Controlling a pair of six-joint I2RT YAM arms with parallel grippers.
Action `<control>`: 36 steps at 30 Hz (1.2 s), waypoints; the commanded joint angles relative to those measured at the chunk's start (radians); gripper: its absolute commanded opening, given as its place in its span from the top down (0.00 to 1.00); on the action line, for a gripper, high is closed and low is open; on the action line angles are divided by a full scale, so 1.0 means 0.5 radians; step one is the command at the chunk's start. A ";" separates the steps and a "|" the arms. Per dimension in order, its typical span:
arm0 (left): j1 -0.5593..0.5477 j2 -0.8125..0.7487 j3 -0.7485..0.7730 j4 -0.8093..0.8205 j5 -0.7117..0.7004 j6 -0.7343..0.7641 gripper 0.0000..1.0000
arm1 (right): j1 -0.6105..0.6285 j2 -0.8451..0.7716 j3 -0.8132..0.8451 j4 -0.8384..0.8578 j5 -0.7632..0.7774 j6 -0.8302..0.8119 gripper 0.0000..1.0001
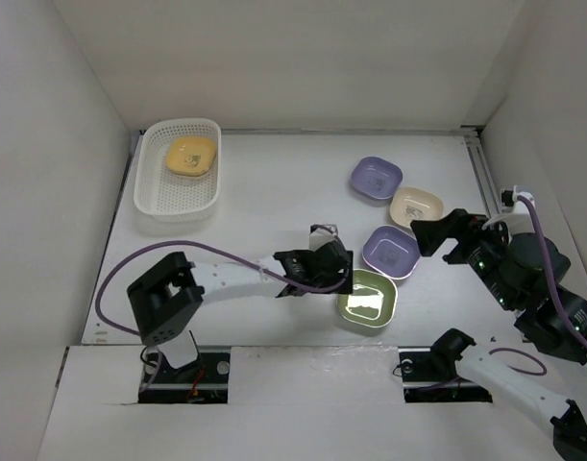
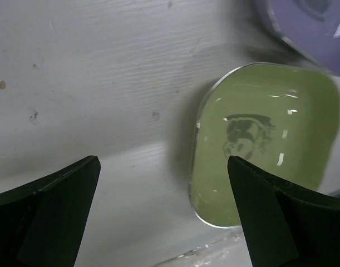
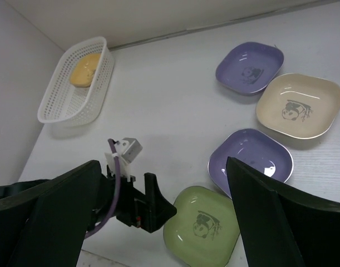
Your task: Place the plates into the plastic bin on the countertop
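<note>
The white plastic bin (image 1: 178, 169) stands at the back left of the countertop (image 1: 274, 192), with a yellow plate (image 1: 191, 156) inside. Two lavender plates (image 1: 376, 178) (image 1: 390, 252), a cream plate (image 1: 415, 206) and a light green plate (image 1: 367, 299) lie on the right half. My left gripper (image 1: 341, 275) is open and low at the green plate's (image 2: 264, 144) left edge; one finger is over the dish, the other over bare countertop. My right gripper (image 1: 429, 233) is open, raised above the cream plate (image 3: 299, 105), holding nothing.
White walls enclose the countertop on the left, back and right. A metal rail (image 1: 485, 173) runs along the right wall. The left arm (image 1: 226, 274) stretches across the near middle, its purple cable (image 1: 139, 259) looping to the left.
</note>
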 commanded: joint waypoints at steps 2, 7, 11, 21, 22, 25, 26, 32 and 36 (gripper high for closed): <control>-0.007 0.097 0.058 -0.072 -0.162 -0.084 0.01 | -0.010 -0.057 0.088 -0.024 -0.008 -0.006 0.00; -0.008 0.235 0.104 -0.097 -0.162 -0.102 0.13 | -0.010 -0.076 0.088 -0.024 -0.027 -0.006 0.00; -0.008 0.327 0.147 -0.118 -0.184 -0.081 0.44 | -0.010 -0.076 0.067 -0.006 -0.027 -0.006 0.00; 0.332 0.034 0.043 -0.708 -0.654 -0.305 1.00 | -0.010 -0.076 0.048 0.040 -0.063 -0.006 0.00; 0.433 -0.046 -0.018 -0.668 -0.623 -0.259 1.00 | -0.010 -0.076 0.030 0.040 -0.063 -0.006 0.00; 0.820 -0.332 -0.010 -0.536 -0.500 -0.023 1.00 | -0.010 -0.076 -0.007 0.086 -0.100 -0.006 0.00; 0.988 -0.387 0.094 -0.514 -0.482 0.035 1.00 | -0.010 -0.057 -0.026 0.110 -0.100 -0.006 0.00; 1.673 -0.314 0.597 -0.548 -0.246 0.180 1.00 | -0.010 -0.011 -0.047 0.199 -0.186 -0.006 0.00; 2.157 -0.082 0.977 -0.520 -0.113 0.000 1.00 | -0.010 0.029 -0.185 0.352 -0.305 -0.006 0.00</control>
